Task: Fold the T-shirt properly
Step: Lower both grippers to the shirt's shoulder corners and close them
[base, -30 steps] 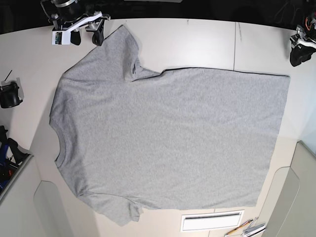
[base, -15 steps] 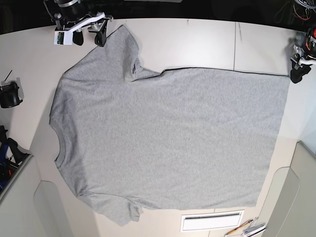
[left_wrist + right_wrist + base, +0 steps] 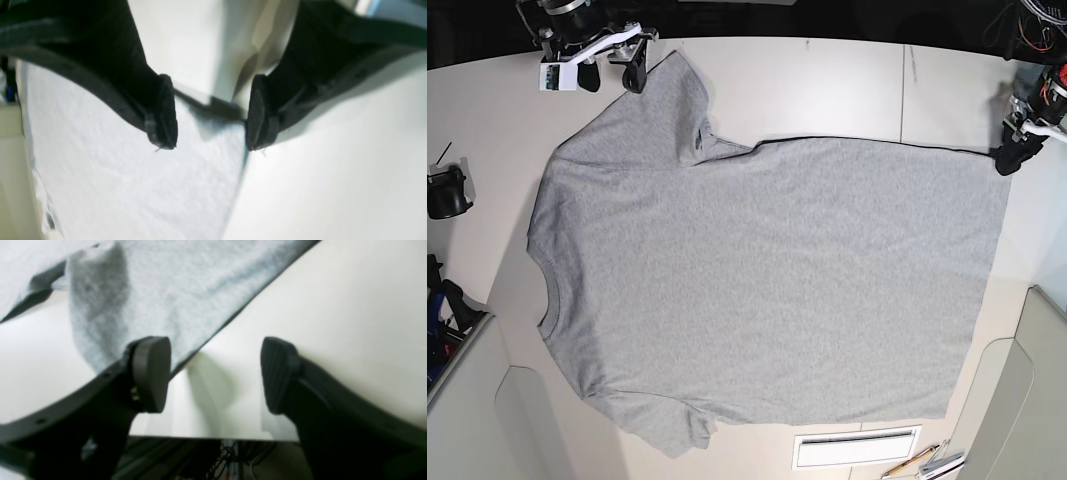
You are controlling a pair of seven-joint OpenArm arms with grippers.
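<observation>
In the left wrist view you see one left pincer [image 3: 210,123], its two black fingers [image 3: 165,113] spread apart with nothing between them. Below it lies a corner of the T-shirt [image 3: 133,180], and the shirt's bottom hem runs down from just under the right finger; bare counter [image 3: 333,173] opens to the right of that edge.

In the right wrist view you have one right pincer [image 3: 213,376], released, two pads [image 3: 151,370] wide apart. One sleeve of the T-shirt [image 3: 173,283] lies ahead, its shoulder edge running diagonally past the left pad; the counter [image 3: 333,306] to the right is open, and its edge is just behind the pads.

From the base view you count one T-shirt [image 3: 767,280], flat, collar at left, hem at right. The right pincer [image 3: 612,62] hovers by the upper sleeve, the left pincer [image 3: 1012,150] at the upper hem corner. Bare counter [image 3: 827,85] runs above the shirt.
</observation>
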